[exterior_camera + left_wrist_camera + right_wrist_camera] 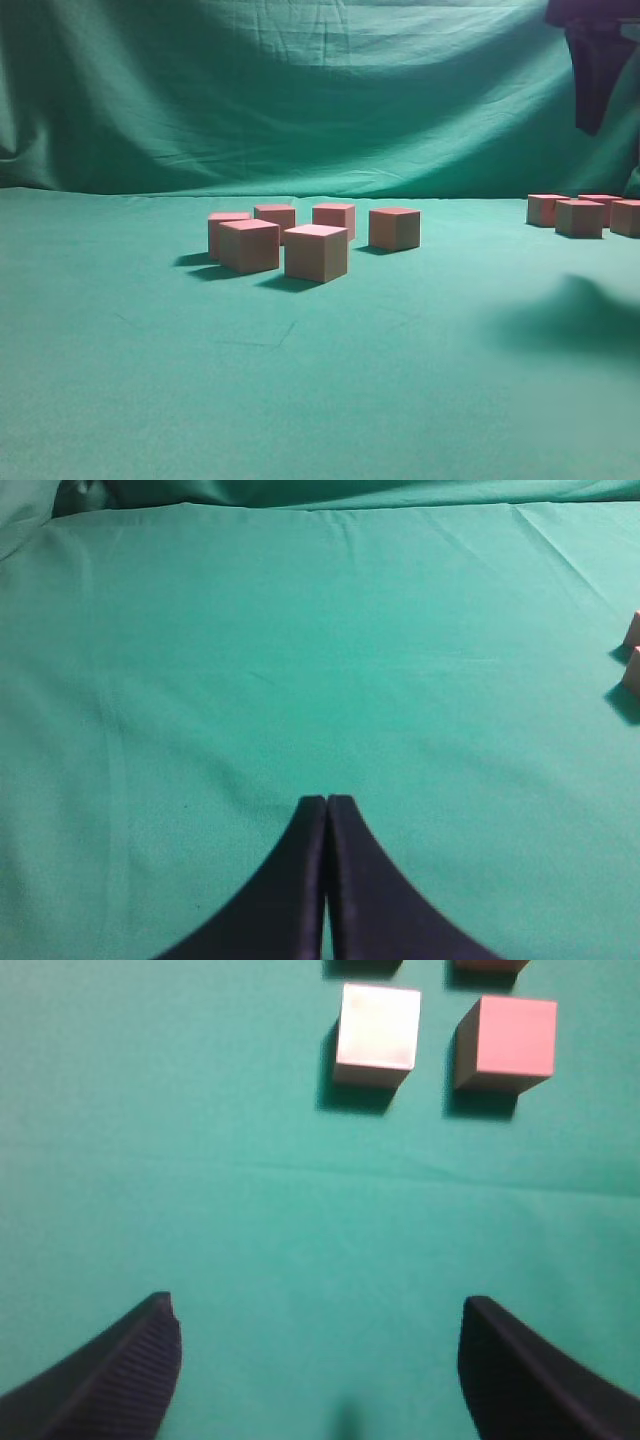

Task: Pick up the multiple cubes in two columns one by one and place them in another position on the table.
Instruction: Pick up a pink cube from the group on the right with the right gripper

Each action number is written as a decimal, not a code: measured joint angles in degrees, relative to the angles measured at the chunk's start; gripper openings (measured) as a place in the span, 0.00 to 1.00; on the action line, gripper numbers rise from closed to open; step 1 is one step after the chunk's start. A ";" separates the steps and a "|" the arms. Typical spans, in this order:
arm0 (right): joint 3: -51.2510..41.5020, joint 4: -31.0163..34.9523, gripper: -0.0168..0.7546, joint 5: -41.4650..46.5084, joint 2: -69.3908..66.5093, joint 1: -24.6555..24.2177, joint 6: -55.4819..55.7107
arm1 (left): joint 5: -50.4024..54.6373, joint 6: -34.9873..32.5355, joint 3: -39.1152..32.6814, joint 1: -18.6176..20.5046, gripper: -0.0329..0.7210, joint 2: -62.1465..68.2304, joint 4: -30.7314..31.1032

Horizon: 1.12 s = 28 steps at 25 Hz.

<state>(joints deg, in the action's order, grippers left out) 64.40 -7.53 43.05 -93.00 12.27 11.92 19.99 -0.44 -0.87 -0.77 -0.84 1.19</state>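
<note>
On the table (pixel 120 400), six cubes (pixel 316 252) are sitting in a loose cluster near the middle, while four more cubes (pixel 579 217) are grouping at the far right edge. They are looking light, rigid and sharp-edged, so pinching two opposite flat faces should hold well; the matte sides seem unlikely to slip. No containers are showing. Right gripper (pixel 320 1360) is hovering with jaws spread wide, just short of two cubes (pixel 376 1033). Left gripper (pixel 326 815) is hanging pressed together, empty.
</note>
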 joint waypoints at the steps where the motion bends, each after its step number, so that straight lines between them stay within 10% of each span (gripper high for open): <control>1: 1.18 0.00 0.75 0.13 -0.77 -0.43 0.00 | 0.00 0.00 0.00 0.00 0.04 0.00 0.00; 28: 21.50 -0.10 0.75 -0.22 -22.73 -1.27 2.28 | 0.00 0.00 0.00 0.00 0.04 0.00 0.00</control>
<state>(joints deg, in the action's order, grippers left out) 85.90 -7.62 42.83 -115.73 11.00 14.21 19.99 -0.44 -0.87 -0.77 -0.84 1.19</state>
